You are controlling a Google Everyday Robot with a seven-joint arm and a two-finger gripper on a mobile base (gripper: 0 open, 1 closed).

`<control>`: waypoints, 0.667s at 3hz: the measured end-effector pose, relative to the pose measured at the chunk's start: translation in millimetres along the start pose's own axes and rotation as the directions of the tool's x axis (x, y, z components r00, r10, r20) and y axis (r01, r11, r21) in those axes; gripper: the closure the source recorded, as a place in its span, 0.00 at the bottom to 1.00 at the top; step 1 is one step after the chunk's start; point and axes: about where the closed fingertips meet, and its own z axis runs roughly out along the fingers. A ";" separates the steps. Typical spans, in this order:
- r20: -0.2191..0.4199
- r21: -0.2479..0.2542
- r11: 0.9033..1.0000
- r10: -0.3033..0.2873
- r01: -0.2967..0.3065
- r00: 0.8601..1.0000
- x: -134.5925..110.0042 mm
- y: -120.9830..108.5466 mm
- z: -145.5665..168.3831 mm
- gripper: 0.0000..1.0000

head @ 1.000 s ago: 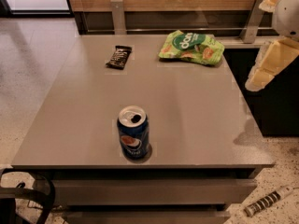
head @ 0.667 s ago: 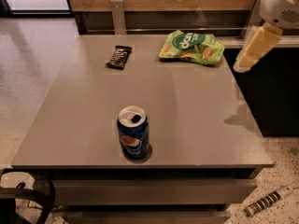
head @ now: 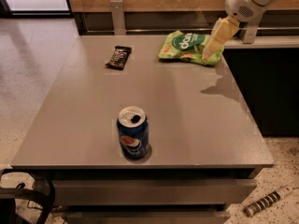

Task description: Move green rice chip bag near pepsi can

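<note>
Gripper (head: 216, 40) over green rice chip bag (head: 186, 45), right end; cannot tell its state; pepsi can (head: 133, 138) well apart

My gripper (head: 211, 50) hangs over the far right corner of the surface (head: 84, 125), in even indoor light from above. Just on its near side, my arm throws a soft grey shadow across the surface. Far to its left, daylight glares white off the floor (head: 28, 45). Under the surface all sits dark.

End effector (head: 211, 49) at green chip bag (head: 183, 45)
</note>
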 end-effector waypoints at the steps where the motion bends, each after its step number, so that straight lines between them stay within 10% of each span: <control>1: -0.033 -0.026 0.997 0.067 -0.068 0.997 16.6 -8.4 34.3 0.00; 2: -0.094 -0.027 0.993 0.110 -0.113 0.990 34.3 -17.6 44.2 0.00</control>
